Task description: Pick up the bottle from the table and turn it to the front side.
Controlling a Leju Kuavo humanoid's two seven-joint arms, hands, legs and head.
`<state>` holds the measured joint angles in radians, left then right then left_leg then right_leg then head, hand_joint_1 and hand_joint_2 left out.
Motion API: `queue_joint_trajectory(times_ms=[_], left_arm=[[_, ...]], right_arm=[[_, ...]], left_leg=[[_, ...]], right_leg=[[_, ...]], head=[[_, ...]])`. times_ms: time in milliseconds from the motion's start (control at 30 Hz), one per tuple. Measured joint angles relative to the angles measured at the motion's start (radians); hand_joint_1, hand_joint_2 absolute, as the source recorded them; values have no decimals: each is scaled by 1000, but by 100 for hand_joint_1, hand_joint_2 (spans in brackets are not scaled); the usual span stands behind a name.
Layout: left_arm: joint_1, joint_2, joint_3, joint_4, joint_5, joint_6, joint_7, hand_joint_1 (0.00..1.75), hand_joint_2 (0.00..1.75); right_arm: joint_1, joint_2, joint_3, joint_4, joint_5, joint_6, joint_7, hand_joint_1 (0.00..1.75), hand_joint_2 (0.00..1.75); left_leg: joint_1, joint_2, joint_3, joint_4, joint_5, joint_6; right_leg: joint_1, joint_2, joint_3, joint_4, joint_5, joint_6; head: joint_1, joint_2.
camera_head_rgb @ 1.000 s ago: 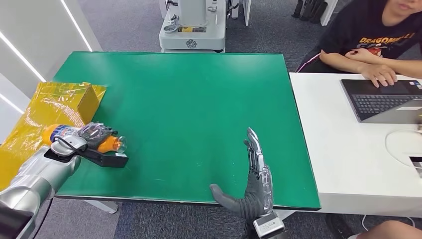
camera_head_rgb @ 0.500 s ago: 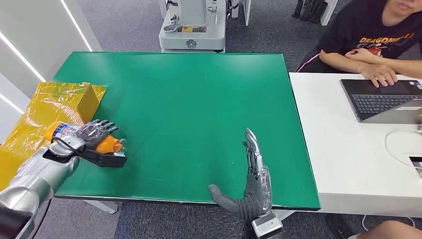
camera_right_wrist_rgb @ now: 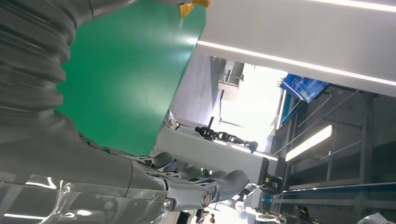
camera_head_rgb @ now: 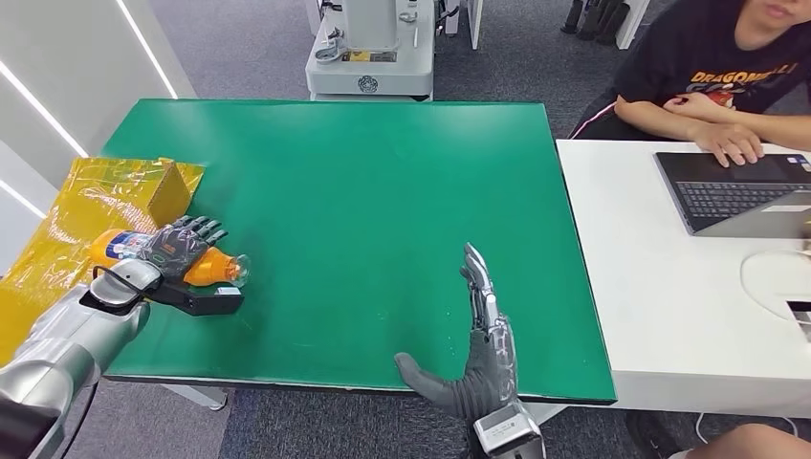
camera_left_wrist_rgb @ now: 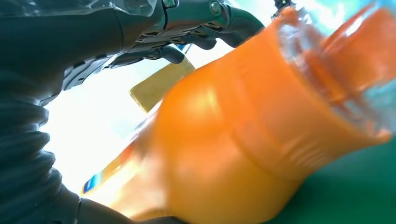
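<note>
Table (camera_head_rgb: 363,210) green, yellow box (camera_head_rgb: 167,191) at its left edge. Right hand (camera_head_rgb: 483,359) flat, fingers straight, grasping nothing. Left hand (camera_head_rgb: 172,251) open over orange bottle (camera_head_rgb: 206,268) lying on table beside box; blue label (camera_head_rgb: 122,246), text unreadable

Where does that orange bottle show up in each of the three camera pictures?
Head view: orange bottle at the table's left edge, under the left hand.
Left wrist view: bottle close up, across most of the picture.
Right wrist view: not in it.
Shared landmark: green table.
</note>
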<state>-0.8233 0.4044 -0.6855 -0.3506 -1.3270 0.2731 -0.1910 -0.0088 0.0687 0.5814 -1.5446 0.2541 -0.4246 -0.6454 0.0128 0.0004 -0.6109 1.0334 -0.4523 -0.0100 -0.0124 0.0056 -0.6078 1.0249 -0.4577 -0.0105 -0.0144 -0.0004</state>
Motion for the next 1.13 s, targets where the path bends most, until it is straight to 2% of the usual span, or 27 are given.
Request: queue_joint_trajectory(times_ms=[200, 333, 400, 500, 667, 767, 833, 900, 1000, 1133], left_arm=[[0, 40, 21, -4, -2, 56, -9, 0, 175], [35, 75, 60, -45, 25, 181, -7, 0, 175], [91, 97, 103, -95, 36, 250, 0, 0, 175], [218, 136, 194, -206, 33, 306, 3, 0, 175], [463, 153, 404, -449, 109, 395, -83, 0, 175], [569, 126, 537, -613, 228, 416, -224, 0, 175], [615, 82, 621, -718, 335, 421, -355, 0, 175], [645, 35, 683, -802, 410, 424, -437, 0, 175], [671, -14, 737, -884, 433, 425, -459, 0, 175], [686, -45, 775, -936, 437, 425, -459, 0, 175]], right_arm=[[1, 0, -1, -12, 19, 8, 13, 0, 175], [9, 0, -4, -20, 30, 10, 16, 0, 175], [20, 0, -6, -23, 34, 9, 15, 0, 175], [36, 0, -10, -25, 36, 5, 11, 0, 175], [52, 0, -19, -25, 40, 1, 4, 0, 175], [56, 0, -22, -25, 39, 2, 4, 0, 175], [56, 0, -22, -24, 35, 5, 4, 0, 175], [55, 0, -22, -23, 31, 9, 3, 0, 175], [55, 0, -22, -21, 29, 11, 3, 0, 175], [55, 0, -22, -19, 29, 11, 2, 0, 175]], left_leg=[[0, 0, 0, 0, 0, 0], [0, 1, 0, 0, 0, 0], [0, 2, 1, -1, -1, -2], [0, 5, 2, -1, -3, -3], [0, 6, 2, -1, -5, -5], [0, 6, 1, -1, -5, -4], [0, 5, 1, -1, -5, -4], [0, 5, 1, -1, -5, -4], [0, 5, 2, -1, -5, -4], [0, 4, 2, -1, -5, -4]], right_leg=[[0, 0, -1, 0, 0, 0], [0, 1, -1, 0, 0, 0], [0, 3, 0, 0, -1, -1], [0, 6, -1, 0, -1, -1], [0, 7, -2, -1, -2, -1], [0, 7, -2, -1, -3, -1], [0, 6, -1, -1, -3, -1], [0, 5, -1, -1, -3, -1], [0, 5, 0, -1, -2, -1], [0, 4, 0, -1, -2, -1]], head=[[0, 0], [0, 0], [0, 0], [0, 0], [0, 0], [0, 0], [0, 0], [0, 0], [0, 0], [0, 0]])
